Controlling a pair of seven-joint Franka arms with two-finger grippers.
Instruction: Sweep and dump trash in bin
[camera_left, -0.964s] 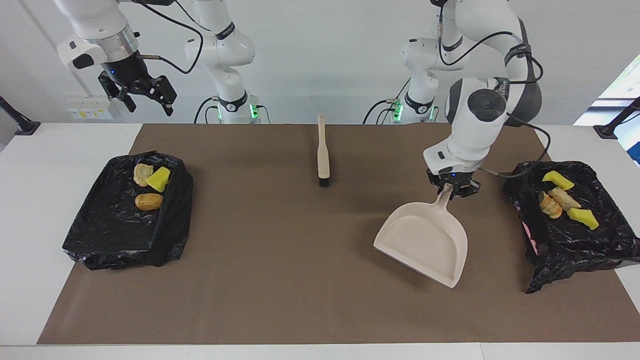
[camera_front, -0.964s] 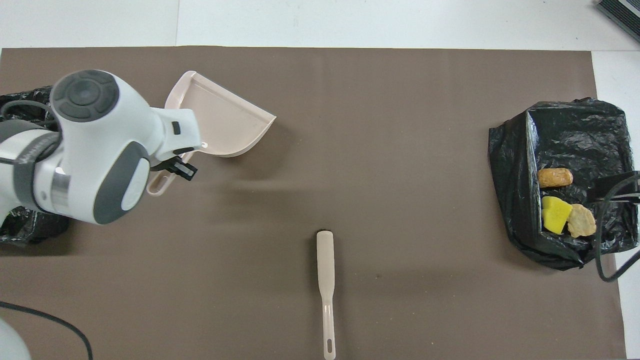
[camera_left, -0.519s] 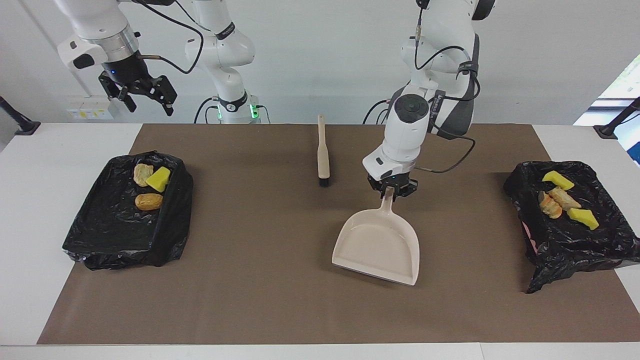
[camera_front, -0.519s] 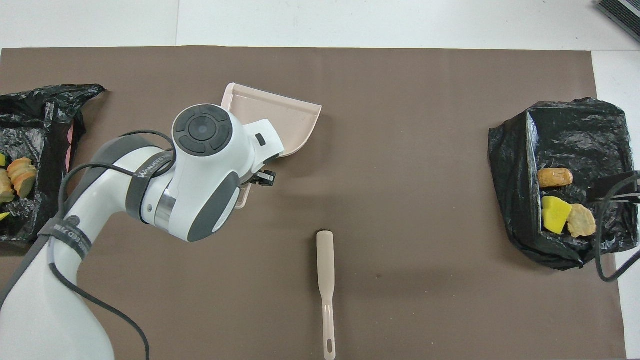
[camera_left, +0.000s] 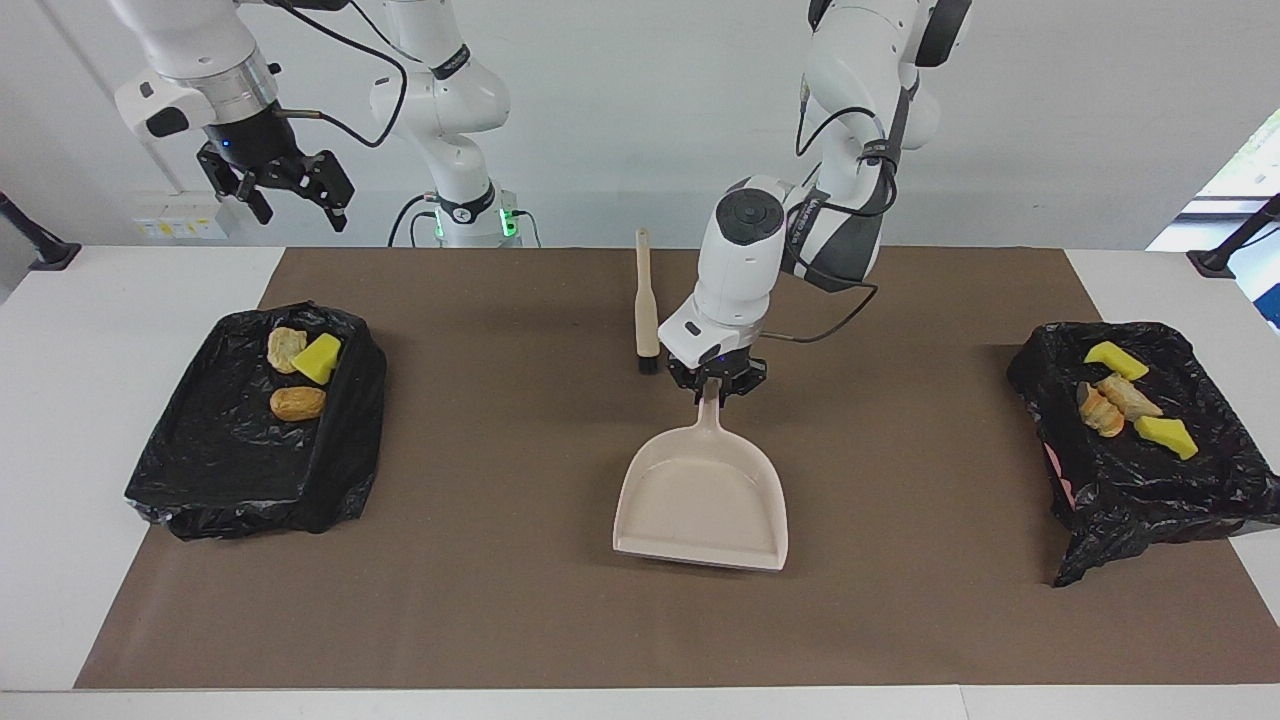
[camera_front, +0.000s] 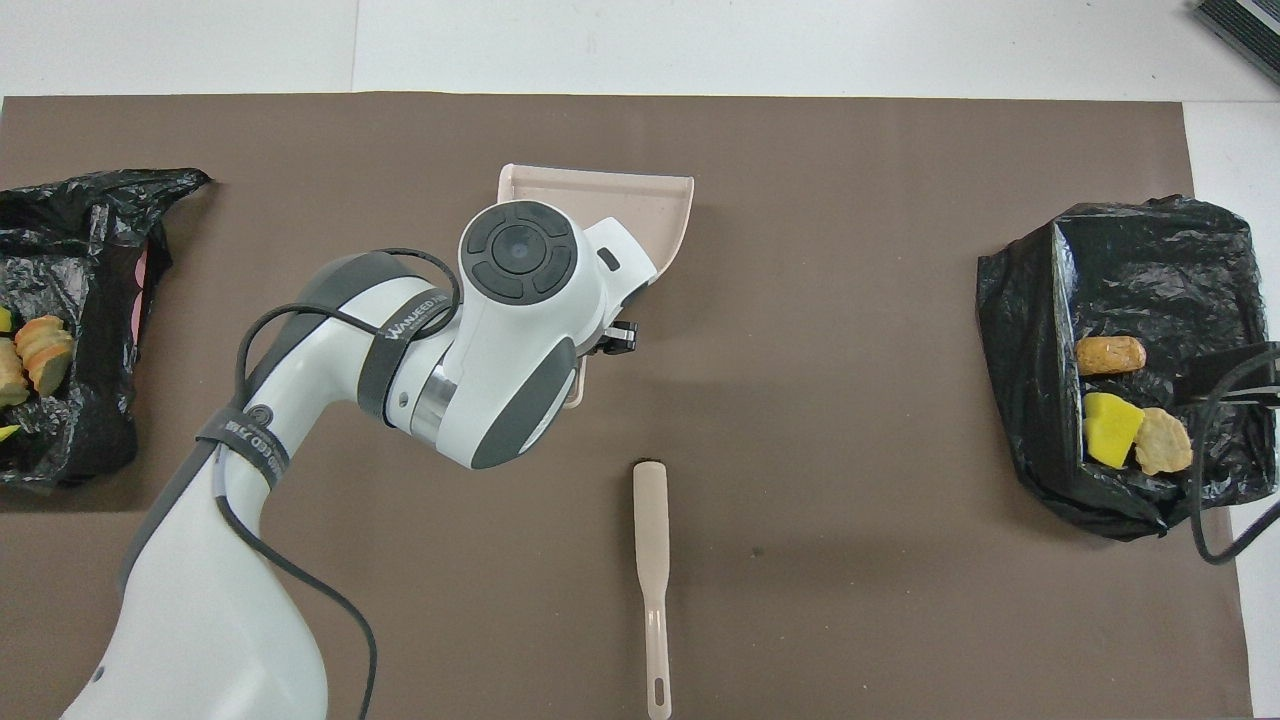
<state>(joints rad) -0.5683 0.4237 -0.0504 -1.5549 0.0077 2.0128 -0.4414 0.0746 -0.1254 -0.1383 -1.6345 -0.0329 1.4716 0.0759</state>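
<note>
While the right arm waits:
Left gripper (camera_left: 716, 386): clamped on the dustpan (camera_left: 703, 497) handle, mid-mat.
Right gripper (camera_left: 290, 190): jaws wide, holding nothing, raised near its base.
Trash (camera_left: 298, 370): inside two black-lined bins (camera_left: 240, 470) at the table's ends.
Brush (camera_left: 646, 305): beside the dustpan handle, nearer the robots.

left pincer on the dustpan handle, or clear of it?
Touching. The facing view shows the left pincer shut on the dustpan handle, which comes straight out from between its fingertips.
</note>
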